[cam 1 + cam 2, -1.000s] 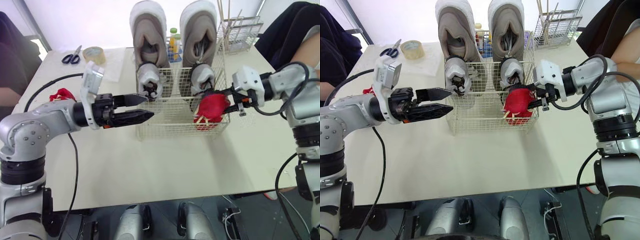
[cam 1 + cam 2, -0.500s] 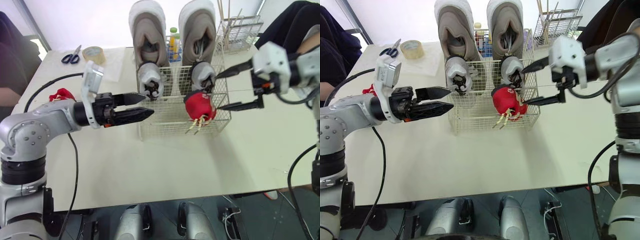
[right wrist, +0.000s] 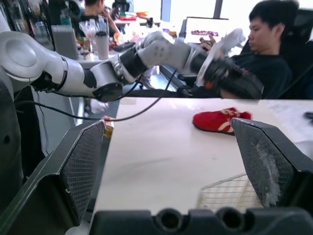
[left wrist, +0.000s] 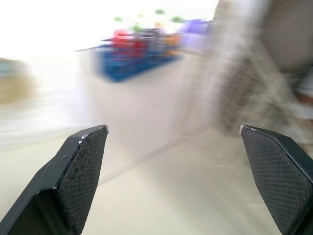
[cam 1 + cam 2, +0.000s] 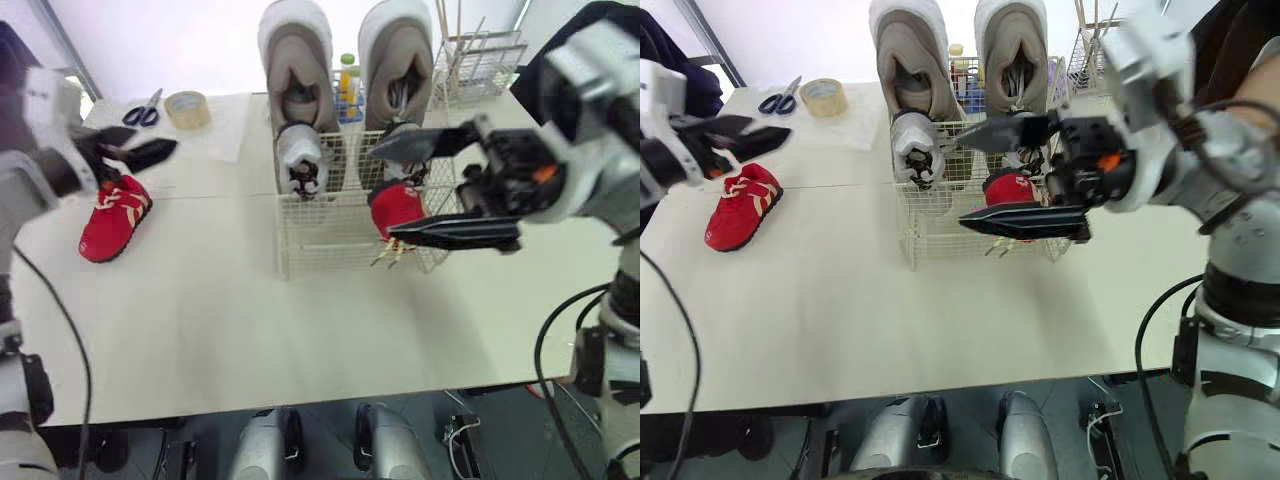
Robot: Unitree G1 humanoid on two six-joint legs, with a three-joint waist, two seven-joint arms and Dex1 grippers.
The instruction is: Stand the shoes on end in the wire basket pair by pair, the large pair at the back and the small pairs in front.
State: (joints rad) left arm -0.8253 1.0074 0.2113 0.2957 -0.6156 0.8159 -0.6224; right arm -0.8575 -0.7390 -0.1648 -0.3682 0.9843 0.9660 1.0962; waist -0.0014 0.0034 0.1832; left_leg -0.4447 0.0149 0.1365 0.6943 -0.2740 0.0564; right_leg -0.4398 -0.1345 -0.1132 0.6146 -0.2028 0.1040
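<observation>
Shoe [image 5: 108, 218] on its sole — axis diagonal, toe near-left, heel far-right

Two big grey shoes [image 5: 297, 60] stand on end at the far side of the wire basket [image 5: 330, 235]. Two small grey shoes [image 5: 300, 160] stand just in front of them. One red shoe [image 5: 397, 205] sits near right inside. The other red shoe [image 5: 113, 217] lies on the surface, left.

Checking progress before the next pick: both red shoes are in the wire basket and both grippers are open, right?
No. Only one red shoe is in the wire basket; the other red shoe lies on the table near the left gripper, as the left eye view shows. That gripper and the right gripper are indeed open.
</observation>
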